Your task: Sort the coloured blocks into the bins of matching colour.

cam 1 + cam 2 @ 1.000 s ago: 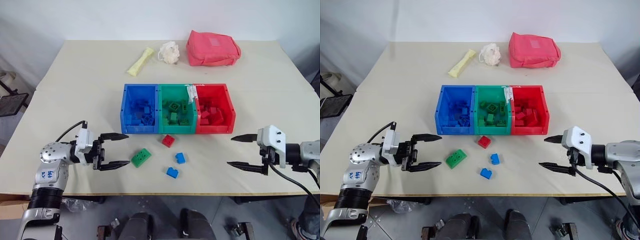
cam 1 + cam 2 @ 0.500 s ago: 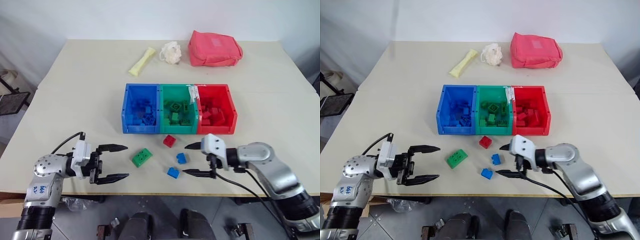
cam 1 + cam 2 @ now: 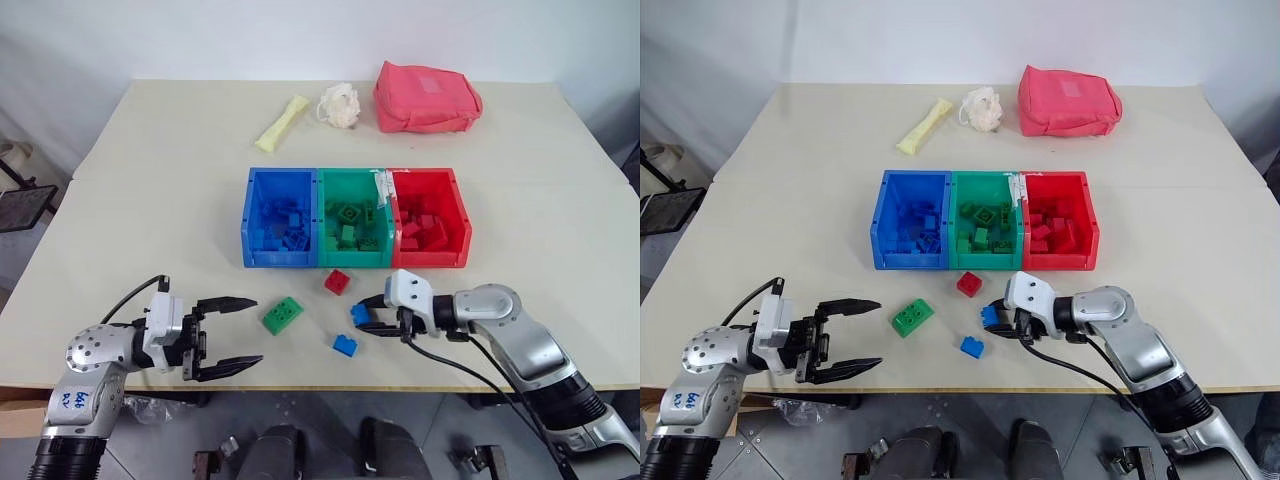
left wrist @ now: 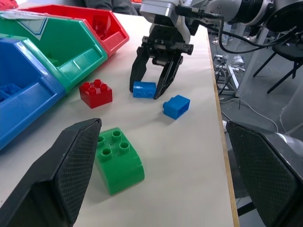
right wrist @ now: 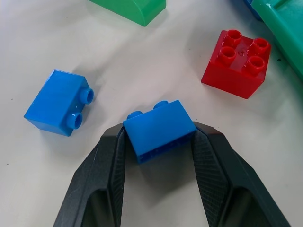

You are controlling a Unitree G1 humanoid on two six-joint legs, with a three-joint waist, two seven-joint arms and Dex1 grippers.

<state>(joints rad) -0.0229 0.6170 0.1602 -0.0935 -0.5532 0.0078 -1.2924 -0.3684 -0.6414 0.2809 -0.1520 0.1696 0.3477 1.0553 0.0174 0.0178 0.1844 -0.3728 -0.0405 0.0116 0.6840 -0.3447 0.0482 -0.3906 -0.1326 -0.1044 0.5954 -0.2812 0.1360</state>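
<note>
From the head views, the right end effector [image 3: 364, 315] lies low over the pale surface [image 3: 150, 200], its two black fingers drawn in against the sides of a small blue block [image 3: 360, 314]; a second blue block [image 3: 345, 345] lies just beside it on the robot's side, a red block [image 3: 338, 282] just beyond it toward the bins, and a green block [image 3: 283, 315] between the two end effectors; the left end effector [image 3: 228, 335] hovers at the near edge with its fingers spread wide and nothing between them; past the red block stand the joined blue bin [image 3: 250, 215], green bin [image 3: 322, 215] and red bin [image 3: 462, 215], each with blocks of its own colour inside; far beyond lie a pale yellow stick [image 3: 281, 122], a white fluffy ball [image 3: 339, 104] and a red fabric pouch [image 3: 425, 96].

In the left wrist view, the green block sits close before the spread fingers [image 4: 75, 161]; further off the right end effector straddles the blue block, which rests on the surface.

In the right wrist view, both finger pads [image 5: 111, 156] touch the blue block's opposite faces; the other blue block lies on its side near one finger, the red block near the other.
</note>
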